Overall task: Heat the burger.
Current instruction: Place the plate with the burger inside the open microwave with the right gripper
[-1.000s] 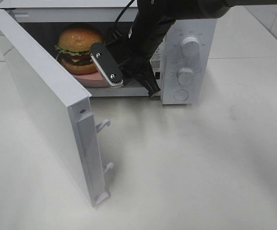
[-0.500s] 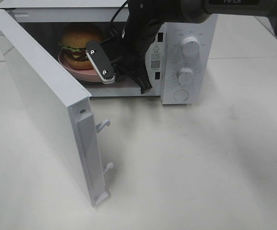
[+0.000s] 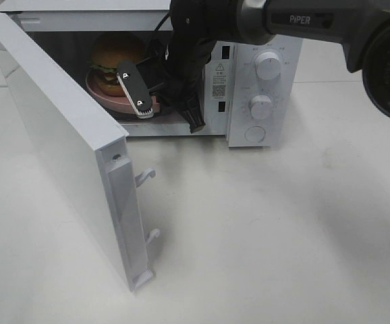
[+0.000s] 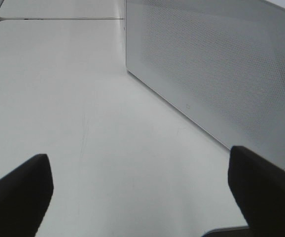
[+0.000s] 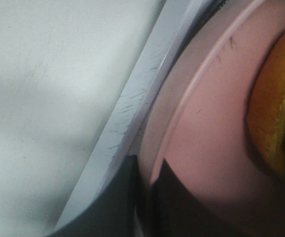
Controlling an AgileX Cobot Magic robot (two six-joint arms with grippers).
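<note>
The burger point(image 3: 113, 52) sits on a round pink plate point(image 3: 106, 95) inside the open microwave point(image 3: 262, 67), toward the left of the cavity. My right gripper point(image 3: 149, 110) reaches in through the opening and is shut on the plate's near rim. In the right wrist view its dark fingertips point(image 5: 118, 202) pinch the pink plate point(image 5: 206, 123), with the bun of the burger point(image 5: 275, 113) beyond them. My left gripper point(image 4: 142, 197) is open with nothing between its fingers. It hovers over the table beside the outer face of the microwave door point(image 4: 221, 74).
The microwave door point(image 3: 60, 135) swings out wide toward the front left, its latch hooks point(image 3: 146, 177) pointing right. Two knobs point(image 3: 268, 65) and a button are on the panel at the right. The white table point(image 3: 283, 236) spreads in front.
My right gripper has pushed the plate with the burger further back and left into the microwave cavity. The left gripper has not moved.
</note>
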